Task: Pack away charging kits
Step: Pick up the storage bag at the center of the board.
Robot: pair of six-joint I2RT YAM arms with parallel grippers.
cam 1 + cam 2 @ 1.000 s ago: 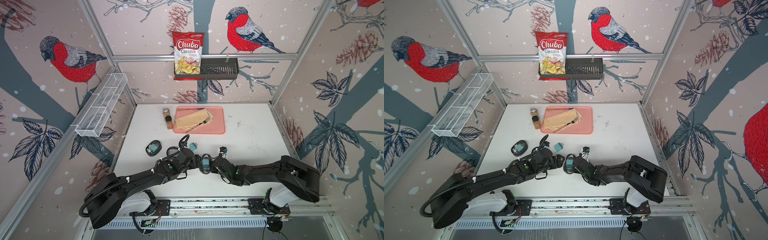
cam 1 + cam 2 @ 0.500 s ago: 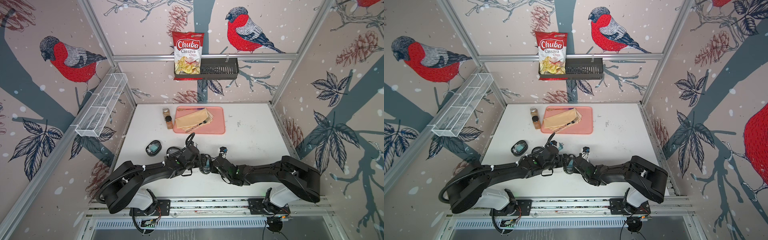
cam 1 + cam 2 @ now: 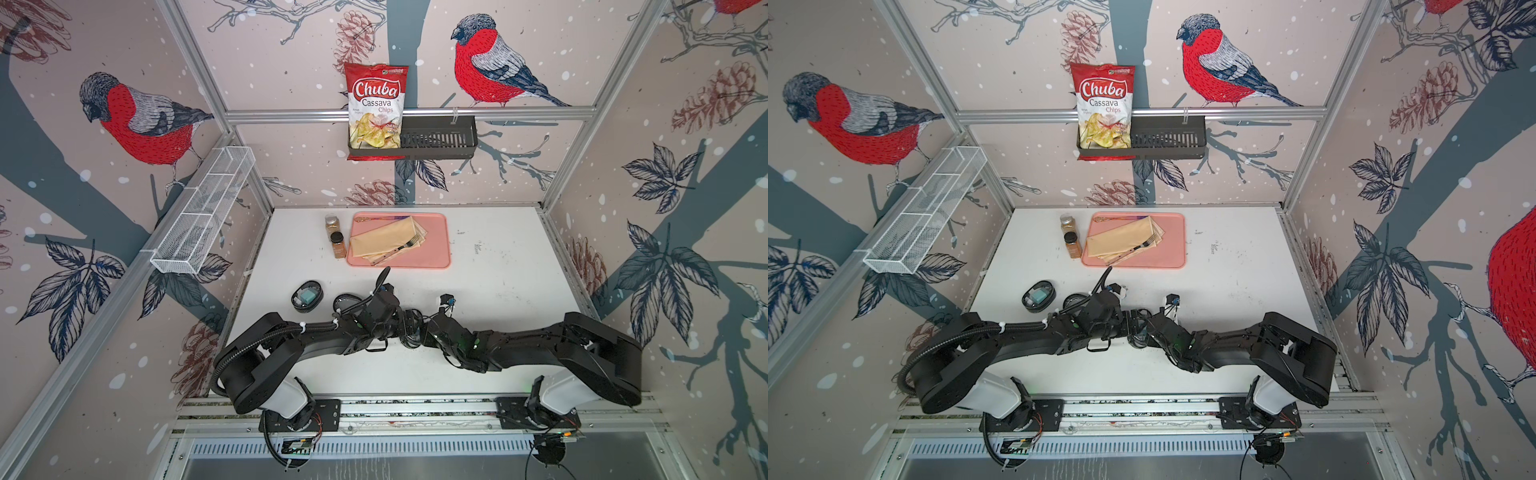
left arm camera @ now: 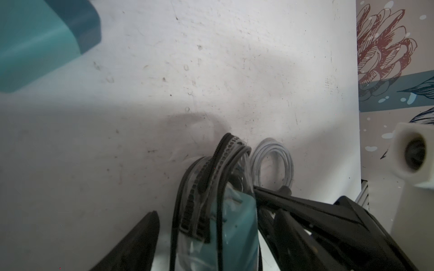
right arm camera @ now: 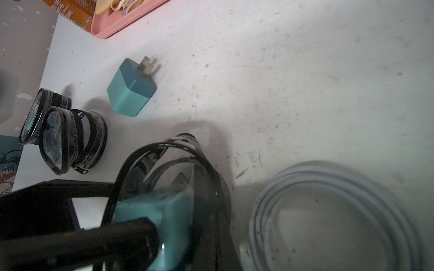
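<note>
A black oval clear-lidded case [image 4: 202, 187] [image 5: 187, 164] stands on edge at the table's middle with a teal plug adapter [image 4: 237, 223] [image 5: 169, 211] inside. My right gripper [image 5: 150, 234] [image 3: 417, 332] is shut on its rim. My left gripper [image 4: 213, 218] [image 3: 404, 326] straddles the same case, open, with a gap at one finger. A coiled white cable [image 5: 328, 211] [image 4: 272, 159] lies just beside the case. A loose teal adapter [image 5: 131, 88] [image 4: 35, 42] rests nearby. Two more cases [image 5: 30, 117] [image 5: 70, 138] sit to the left; one [image 3: 307, 296] shows teal inside.
A pink tray [image 3: 442, 241] with a folded cloth and a fork lies at the back of the table, with two brown spice jars [image 3: 338, 249] beside it. A chips bag [image 3: 376, 112] hangs in a black wall basket [image 3: 440, 137]. A white wire shelf [image 3: 203, 212] is on the left wall.
My left arm has swung right, bringing its gripper up to the case that the right gripper holds. Its jaws have narrowed slightly. The right arm has stayed put.
</note>
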